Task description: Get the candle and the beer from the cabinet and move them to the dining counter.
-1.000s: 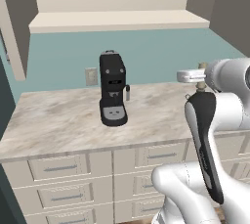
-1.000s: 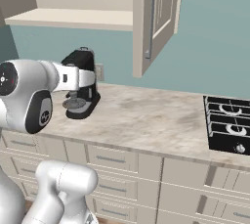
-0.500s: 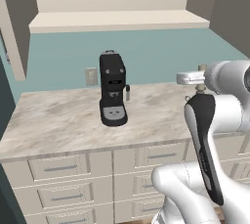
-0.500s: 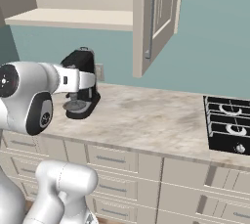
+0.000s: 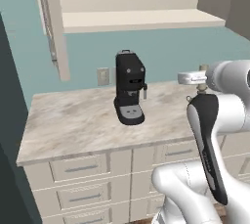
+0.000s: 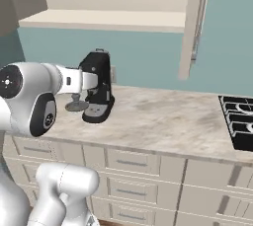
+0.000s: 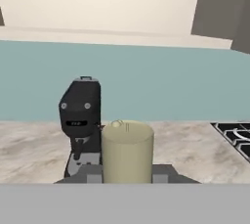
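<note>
**One candle in the claw above the marbled worktop**

One beige candle stands upright between the two dark tips of our claw, which is closed narrowly on it; in the hand view it rises just right of the black coffee machine. From the right base view we see the candle's round dark base hanging under the wrist, held above the worktop near its left end, just left of the coffee machine. From the left base view the wrist sits over the worktop's right end, with a sliver of the candle showing beside it, well right of the coffee machine. Behind, the cabinet stands open, its pale shelf bare where we can see it, both doors swung outward. A black stove occupies the worktop's right end.
</note>
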